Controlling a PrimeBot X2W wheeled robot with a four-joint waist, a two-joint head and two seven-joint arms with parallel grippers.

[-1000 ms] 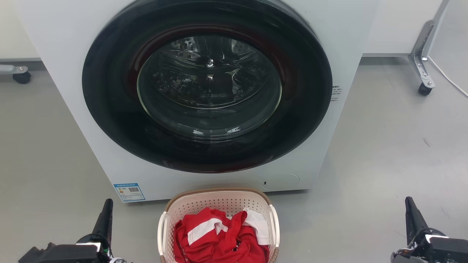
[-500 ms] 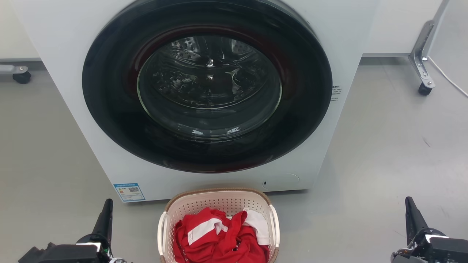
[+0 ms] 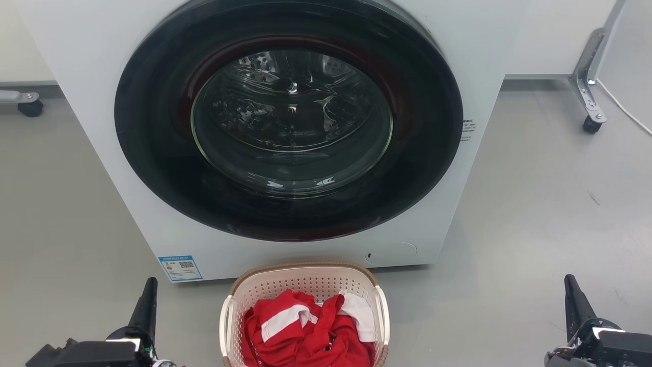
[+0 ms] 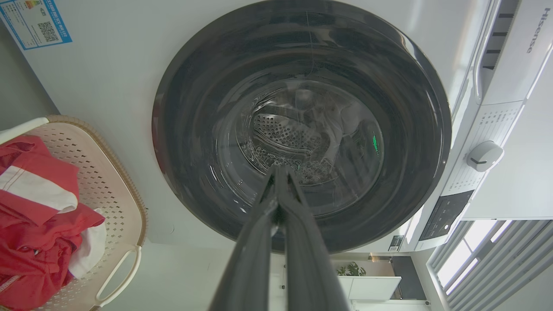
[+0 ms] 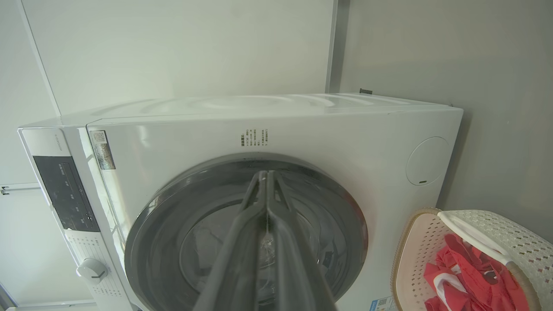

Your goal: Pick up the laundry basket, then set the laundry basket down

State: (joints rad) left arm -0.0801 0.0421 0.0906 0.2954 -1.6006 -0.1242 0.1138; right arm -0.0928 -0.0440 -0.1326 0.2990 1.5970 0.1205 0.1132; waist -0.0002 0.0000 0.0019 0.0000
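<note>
Bright, even indoor light; sharp focus; soft glints on the washer door glass (image 3: 291, 122); wide-angle curvature in wrist views.

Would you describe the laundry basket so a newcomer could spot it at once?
Start at the white washer with its big dark round door. On the grey floor just before it sits the laundry basket. Cream, perforated, brown-rimmed, holding red clothes.
</note>
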